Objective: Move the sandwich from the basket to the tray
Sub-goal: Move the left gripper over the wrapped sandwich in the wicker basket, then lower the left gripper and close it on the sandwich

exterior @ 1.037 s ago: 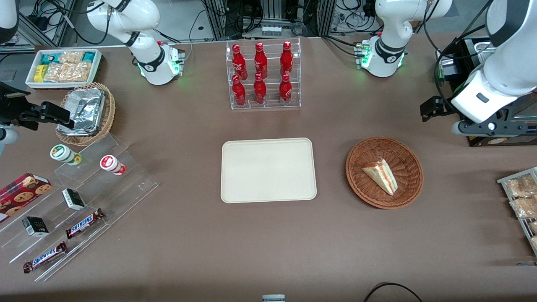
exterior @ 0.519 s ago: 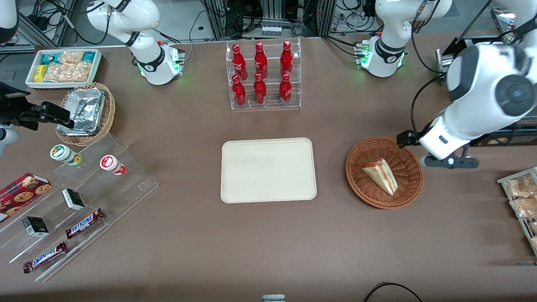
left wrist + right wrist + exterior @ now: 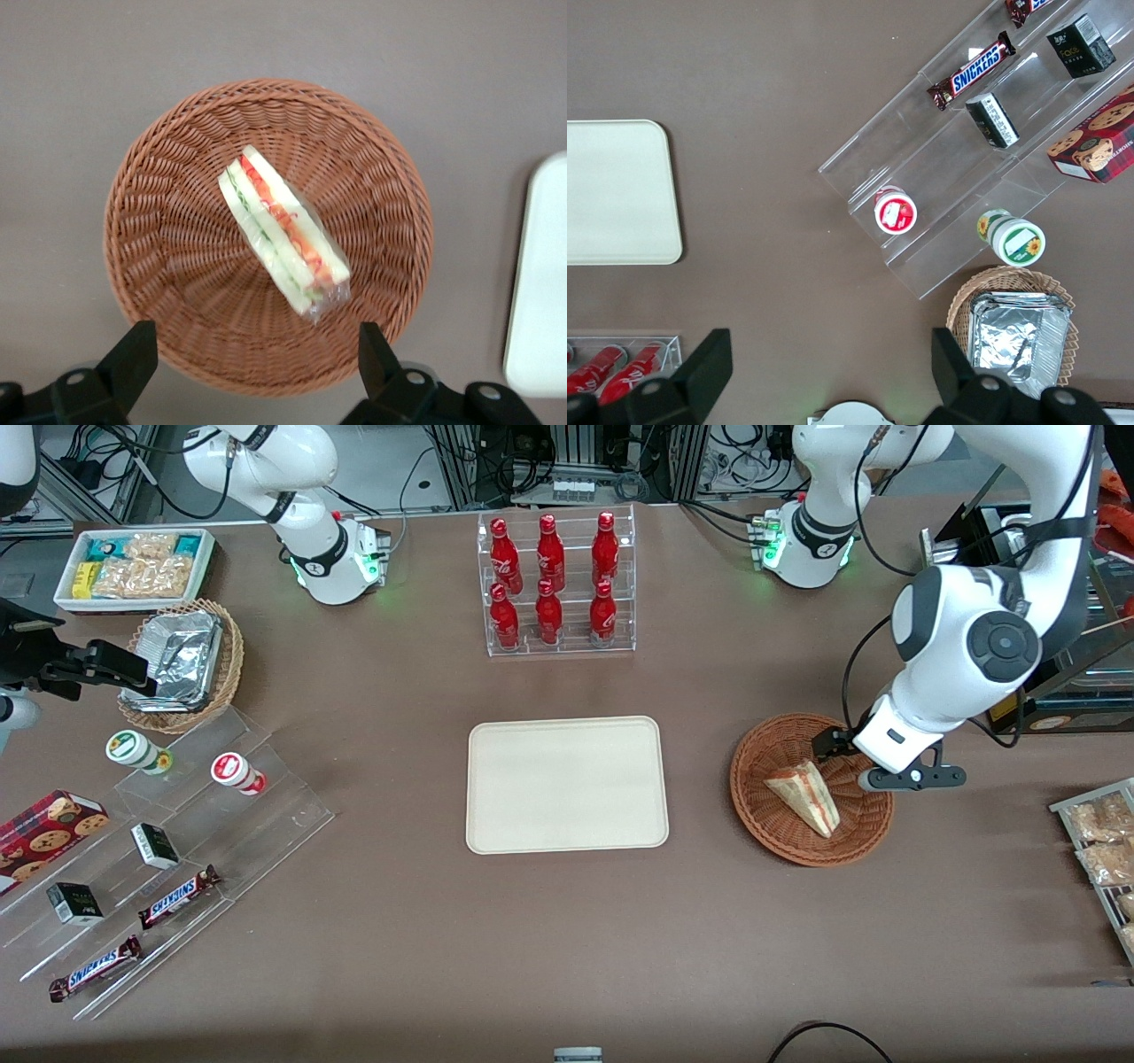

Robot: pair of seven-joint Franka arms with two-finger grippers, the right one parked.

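Sandwich (image 3: 803, 796) (image 3: 283, 227), a clear-wrapped wedge with red and green filling along its cut edge, lies near the middle of the floor of the round reddish-brown wicker basket (image 3: 764, 819) (image 3: 159, 159). Nothing else sits in the basket with it, and nothing touches it. The left arm's gripper (image 3: 850, 757) (image 3: 257, 359) hangs above the basket's rim at the edge toward the working arm's end of the table, its two dark fingers (image 3: 133, 354) spread wide and holding nothing; in the wrist view they straddle the basket's rim, clear of the sandwich. The cream-beige tray (image 3: 567, 784) (image 3: 540, 292) lies flat at the middle of the table, well apart from the basket toward the parked arm's end, with only bare brown tabletop (image 3: 700, 921) between the two. Farther from the front camera than the tray stands a clear rack of red bottles (image 3: 554, 584). A wire rack of snack packets (image 3: 1103, 850) lies at the working arm's end of the table. Toward the parked arm's end are a tan basket of foil containers (image 3: 182, 660), a white bin of snacks (image 3: 137, 567) and clear stepped shelves with chocolate bars (image 3: 177, 895).
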